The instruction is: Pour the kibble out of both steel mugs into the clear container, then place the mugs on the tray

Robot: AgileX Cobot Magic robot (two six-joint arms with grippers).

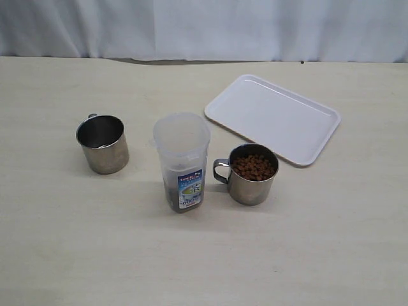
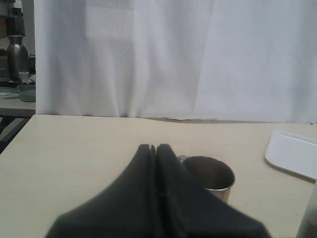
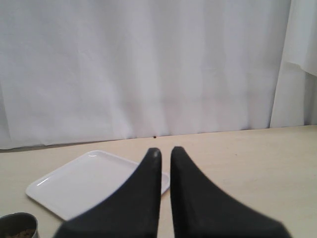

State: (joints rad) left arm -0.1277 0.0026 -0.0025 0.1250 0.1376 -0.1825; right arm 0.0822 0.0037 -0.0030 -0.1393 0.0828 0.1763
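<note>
On the table (image 1: 64, 255), kibble (image 1: 254, 167) filled the right steel mug (image 1: 248, 190) nearly to its rim, handle toward the clear container (image 1: 182, 146) just beside it. Container stood upright, lid on, with a low dark layer at its bottom by the label (image 1: 190, 188). Left steel mug (image 1: 107, 156) stood apart on the other side, upright, only steel showing inside. Tray (image 1: 274, 118) lay behind the full mug. My left pincer (image 2: 156, 148) was pressed together on nothing; my right pincer (image 3: 165, 151) was drawn together to a thin slit, gripping nothing.

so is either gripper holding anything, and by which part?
Nothing is held. The left gripper and right gripper are both shut and empty. The left mug and right mug stand free on the table.
</note>
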